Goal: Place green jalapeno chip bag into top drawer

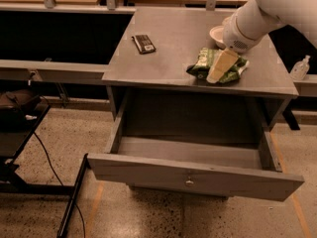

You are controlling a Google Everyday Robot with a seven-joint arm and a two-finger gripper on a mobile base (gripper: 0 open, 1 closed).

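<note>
The green jalapeno chip bag (203, 64) lies wrinkled on the grey cabinet top (168, 48), near its front right edge. My gripper (217, 71) hangs from the white arm at the upper right and sits right over the middle of the bag, covering part of it. The top drawer (188, 175) is pulled out wide below the cabinet top, with a flat grey front panel and a small round metal knob (188, 183) at its centre. Its inside looks bare.
A small dark rectangular packet (143, 43) lies on the cabinet top at the left. A white bowl (218, 33) stands behind the bag, partly hidden by the arm. A clear bottle (300, 68) stands to the right. A dark cart (20, 128) stands at the left.
</note>
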